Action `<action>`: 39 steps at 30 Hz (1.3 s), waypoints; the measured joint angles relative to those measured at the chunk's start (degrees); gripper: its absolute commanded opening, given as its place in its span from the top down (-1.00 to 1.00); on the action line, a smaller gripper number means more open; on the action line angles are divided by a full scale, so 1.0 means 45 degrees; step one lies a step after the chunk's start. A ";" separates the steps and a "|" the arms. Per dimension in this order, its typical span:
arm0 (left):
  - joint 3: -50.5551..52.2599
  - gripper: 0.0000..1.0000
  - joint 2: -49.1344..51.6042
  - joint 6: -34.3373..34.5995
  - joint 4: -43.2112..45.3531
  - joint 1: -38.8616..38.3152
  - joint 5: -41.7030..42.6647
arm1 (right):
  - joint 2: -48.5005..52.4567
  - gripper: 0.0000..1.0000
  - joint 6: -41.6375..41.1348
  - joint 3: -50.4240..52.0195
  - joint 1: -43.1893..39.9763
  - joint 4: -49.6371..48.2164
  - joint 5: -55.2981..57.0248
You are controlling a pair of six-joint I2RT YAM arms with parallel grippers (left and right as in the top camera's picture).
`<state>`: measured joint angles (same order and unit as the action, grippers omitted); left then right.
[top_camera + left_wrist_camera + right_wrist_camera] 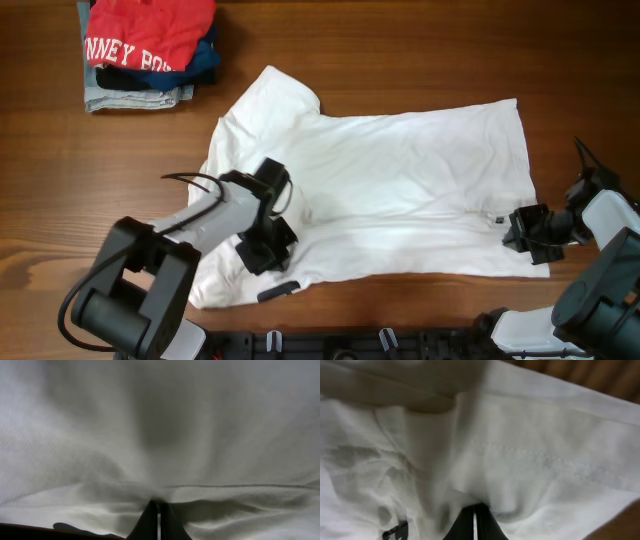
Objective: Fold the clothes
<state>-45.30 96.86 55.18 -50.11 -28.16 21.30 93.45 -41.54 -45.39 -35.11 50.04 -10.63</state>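
We counted two arms, two grippers, one white shirt [400, 160] and one pile of three folded garments: a red one [150, 35] with white lettering on top, a navy one [205, 55] under it, a pale blue one [130, 97] at the bottom. The pile sat on the table [420, 40] well beyond the left gripper [268, 250], apart from the shirt.

The shirt lay spread sideways on the table between the two grippers, reaching out past the left one. It was plain, thin and short-sleeved, with one sleeve pointing away beyond the left gripper and soft creases across the body. A small dark tag [497, 217] showed just beside the right gripper [520, 232], and a dark patch [277, 292] lay at the near edge just beside the left gripper.

Both grippers were down on the shirt's near side. In the left wrist view the fingers met, with folds of cloth running in to their tips: it was closed on the shirt. In the right wrist view the fingers were likewise together and the cloth bunched around them near the stitched hem, so it pinched the shirt too.
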 measured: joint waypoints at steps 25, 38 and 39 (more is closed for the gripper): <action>-0.4614 -0.77 -0.3220 -0.0831 0.4250 0.1345 -0.4847 | -0.0840 -0.99 0.4537 -0.5119 0.2079 -0.0369 -0.3118; -1.0496 -0.75 0.5906 -0.7203 0.6926 0.3910 -0.5061 | -0.0840 -0.99 0.4575 -0.5877 0.4031 -0.1574 -0.0588; -1.0496 -0.74 0.6071 -0.7611 0.7048 0.4070 -0.5056 | -0.0840 -0.99 0.4575 -0.5877 0.4031 -0.1496 -0.0563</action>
<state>-92.53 124.18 20.93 -18.39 -9.85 -1.45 89.67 -20.95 -71.83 -16.97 43.31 -13.17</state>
